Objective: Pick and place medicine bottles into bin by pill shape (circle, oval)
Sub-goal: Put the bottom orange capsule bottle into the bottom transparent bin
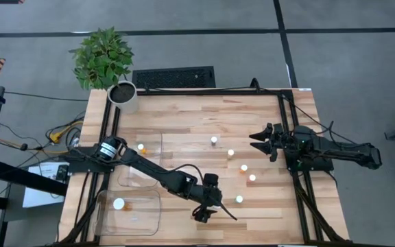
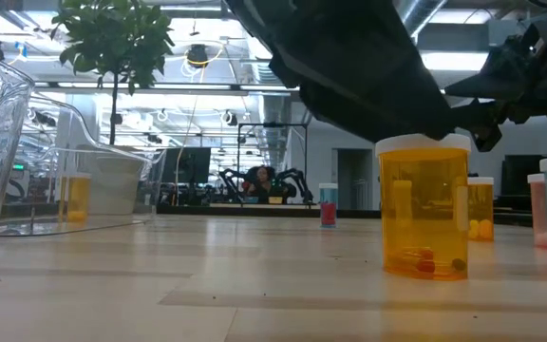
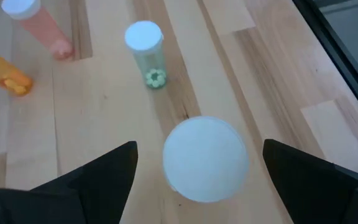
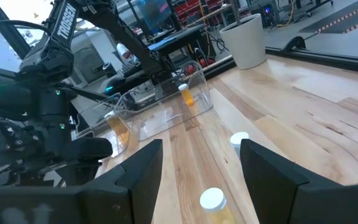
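Note:
Several small medicine bottles with white caps stand upright on the wooden table, among them a greenish one (image 3: 145, 46), a pink one (image 3: 33, 22) and an orange one (image 3: 2, 71). My left gripper (image 1: 218, 208) hangs open near the table's front edge. Its fingers stand on either side of the nearest bottle's white cap (image 3: 205, 158) without touching it. That bottle (image 2: 424, 211) is orange and rests on its base. Two clear bins (image 1: 139, 165) (image 1: 130, 214) sit at the left, each with one bottle inside. My right gripper (image 4: 201, 155) waits open at the right.
A potted plant (image 1: 101, 58) and a white pot (image 1: 123, 96) stand at the far left corner, with a black grille (image 1: 173, 77) behind the far edge. Bare wood lies between the bins and the bottles.

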Motion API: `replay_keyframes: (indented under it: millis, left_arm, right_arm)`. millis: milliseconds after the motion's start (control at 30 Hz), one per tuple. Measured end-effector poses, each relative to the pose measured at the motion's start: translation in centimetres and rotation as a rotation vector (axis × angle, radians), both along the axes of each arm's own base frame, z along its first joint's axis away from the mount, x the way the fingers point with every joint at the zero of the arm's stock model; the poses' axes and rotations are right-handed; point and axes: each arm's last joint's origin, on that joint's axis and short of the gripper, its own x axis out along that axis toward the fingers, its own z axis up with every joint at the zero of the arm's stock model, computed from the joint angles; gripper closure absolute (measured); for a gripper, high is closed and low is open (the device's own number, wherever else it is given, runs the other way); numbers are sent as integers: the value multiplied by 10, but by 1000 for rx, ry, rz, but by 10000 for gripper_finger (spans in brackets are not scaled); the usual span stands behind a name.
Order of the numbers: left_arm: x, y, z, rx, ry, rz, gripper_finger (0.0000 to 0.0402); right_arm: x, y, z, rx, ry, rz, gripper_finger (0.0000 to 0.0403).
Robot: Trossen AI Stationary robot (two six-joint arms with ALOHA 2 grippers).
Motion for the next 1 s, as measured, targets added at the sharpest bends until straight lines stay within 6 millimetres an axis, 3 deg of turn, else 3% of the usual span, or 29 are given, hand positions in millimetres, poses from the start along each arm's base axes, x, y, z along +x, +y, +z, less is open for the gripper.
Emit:
replay_keyframes:
  millis: [167,467,1000]
  left_arm:
    - [0,0,0,-4,5,-7,68]
    - [3,0,-21,-2,46,-4,88]
    - [6,-1,-9,11,47,-6,91]
  right_arm:
    - [0,0,0,0,0,0,178]
    - [0,0,0,0,1,1,178]
    - [0,0,0,0,0,1,178]
